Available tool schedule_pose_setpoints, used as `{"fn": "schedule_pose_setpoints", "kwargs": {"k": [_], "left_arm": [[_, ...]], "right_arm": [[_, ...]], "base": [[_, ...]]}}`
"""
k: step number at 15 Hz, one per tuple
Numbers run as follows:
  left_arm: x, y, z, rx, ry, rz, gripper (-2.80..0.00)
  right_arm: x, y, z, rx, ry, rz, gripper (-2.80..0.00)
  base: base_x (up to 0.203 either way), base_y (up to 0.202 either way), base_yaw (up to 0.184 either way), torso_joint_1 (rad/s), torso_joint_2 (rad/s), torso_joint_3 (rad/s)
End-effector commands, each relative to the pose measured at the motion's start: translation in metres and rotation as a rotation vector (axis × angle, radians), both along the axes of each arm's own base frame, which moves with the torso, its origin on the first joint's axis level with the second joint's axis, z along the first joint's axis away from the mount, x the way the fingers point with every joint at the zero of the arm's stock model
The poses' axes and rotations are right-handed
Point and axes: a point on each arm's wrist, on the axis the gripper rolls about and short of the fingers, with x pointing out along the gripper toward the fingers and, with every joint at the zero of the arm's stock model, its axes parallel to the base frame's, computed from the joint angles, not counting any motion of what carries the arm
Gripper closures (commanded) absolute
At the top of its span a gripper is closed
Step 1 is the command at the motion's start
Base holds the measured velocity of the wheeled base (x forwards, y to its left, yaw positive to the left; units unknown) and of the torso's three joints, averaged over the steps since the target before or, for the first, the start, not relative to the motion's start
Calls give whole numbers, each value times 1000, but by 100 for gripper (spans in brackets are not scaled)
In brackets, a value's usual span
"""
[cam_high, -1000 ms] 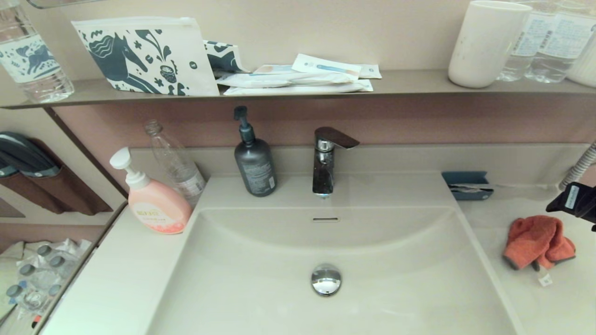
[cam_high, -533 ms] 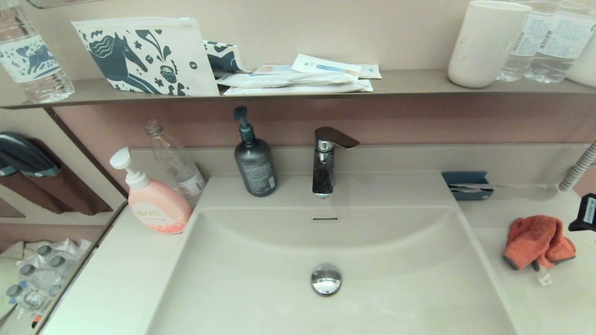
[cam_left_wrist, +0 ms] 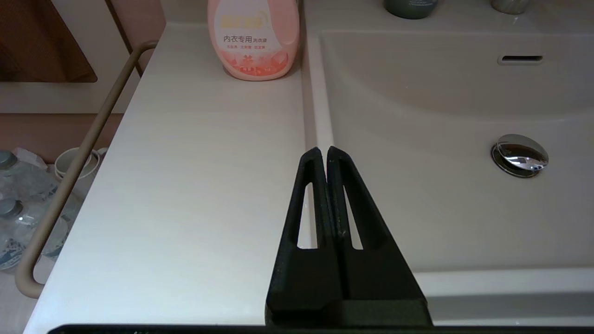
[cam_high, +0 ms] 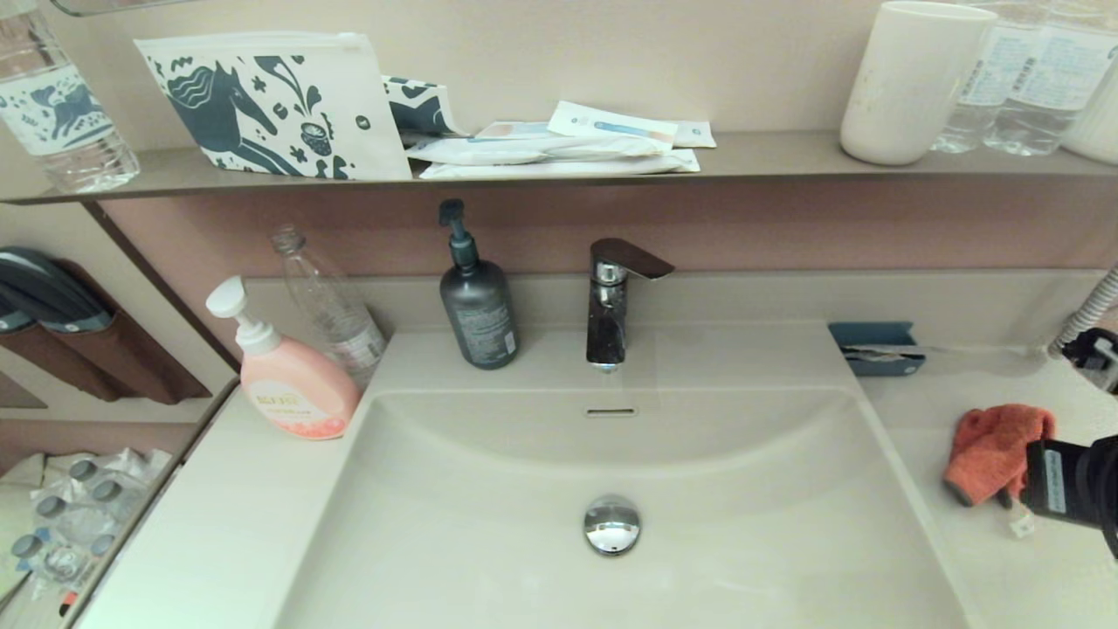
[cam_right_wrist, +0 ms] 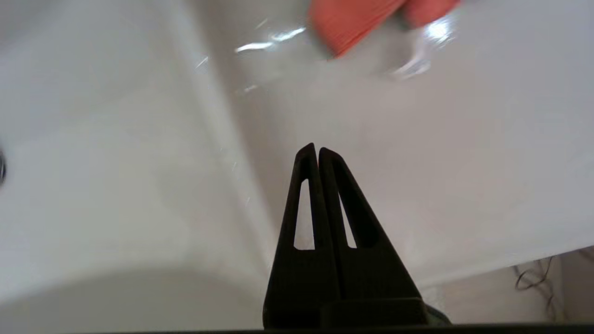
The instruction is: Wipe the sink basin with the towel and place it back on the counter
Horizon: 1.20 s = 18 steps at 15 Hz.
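Note:
The orange-red towel (cam_high: 991,450) lies crumpled on the counter (cam_high: 961,393) to the right of the sink basin (cam_high: 489,524), its white tag (cam_high: 1020,524) beside it. My right arm (cam_high: 1079,489) comes in from the right edge and covers the towel's right part. In the right wrist view my right gripper (cam_right_wrist: 317,150) is shut and empty over the counter near the basin's right rim, with the towel (cam_right_wrist: 357,18) ahead of it and apart. My left gripper (cam_left_wrist: 323,150) is shut and empty above the basin's left rim, with the chrome drain plug (cam_left_wrist: 519,155) off to one side.
A faucet (cam_high: 611,301) and dark pump bottle (cam_high: 478,306) stand behind the basin. A pink pump bottle (cam_high: 293,384) and clear bottle (cam_high: 327,306) stand back left. A blue holder (cam_high: 876,348) and hose (cam_high: 1087,310) are back right. The wall shelf (cam_high: 769,162) holds a cup and pouches.
My right arm drew back toward the right edge, then came down nearer in front of the towel and now hides its right part. The towel has not moved.

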Motion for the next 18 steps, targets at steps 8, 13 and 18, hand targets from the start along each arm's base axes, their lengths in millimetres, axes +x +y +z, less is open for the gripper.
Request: {"fn": "schedule_pose_setpoints", "kwargs": {"k": [8, 13, 18], "left_arm": [[0, 0, 0, 0, 0, 0, 0], [0, 0, 0, 0, 0, 0, 0], [0, 0, 0, 0, 0, 0, 0]], "right_arm": [[-99, 9, 10, 22, -214, -12, 0], [-167, -33, 22, 57, -509, -374, 0], [-239, -38, 6, 21, -758, -480, 0]], "base": [[0, 0, 0, 0, 0, 0], [0, 0, 0, 0, 0, 0], [0, 0, 0, 0, 0, 0]]}}
